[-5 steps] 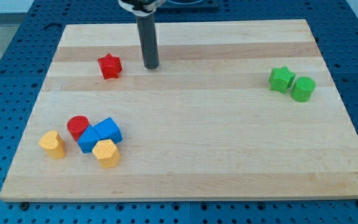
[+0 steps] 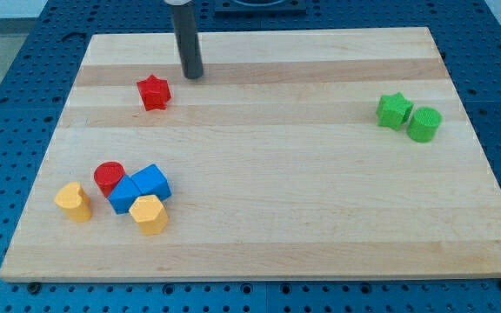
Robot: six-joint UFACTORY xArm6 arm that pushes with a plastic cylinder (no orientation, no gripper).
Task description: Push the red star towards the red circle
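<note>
My tip [image 2: 192, 75] rests on the wooden desk [image 2: 277, 191] in the upper left of the frame, just up and right of the red star [image 2: 153, 92], apart from it. There are no fingers; the rod holds nothing. The red circle [image 2: 108, 177] sits at lower left, touching a blue block [image 2: 124, 195] beside another blue block [image 2: 152, 181], with two yellow blocks [image 2: 73, 202] [image 2: 149, 214] nearby. A green star [image 2: 393, 111] and green cylinder [image 2: 424, 124] lie at right.

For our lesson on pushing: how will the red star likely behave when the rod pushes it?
The red star looks small and solid, so it probably slides easily on the smooth board. Its points may make it spin if my tip, now up-right of it, hits off-centre. Sitting flat, it seems unlikely to roll.
</note>
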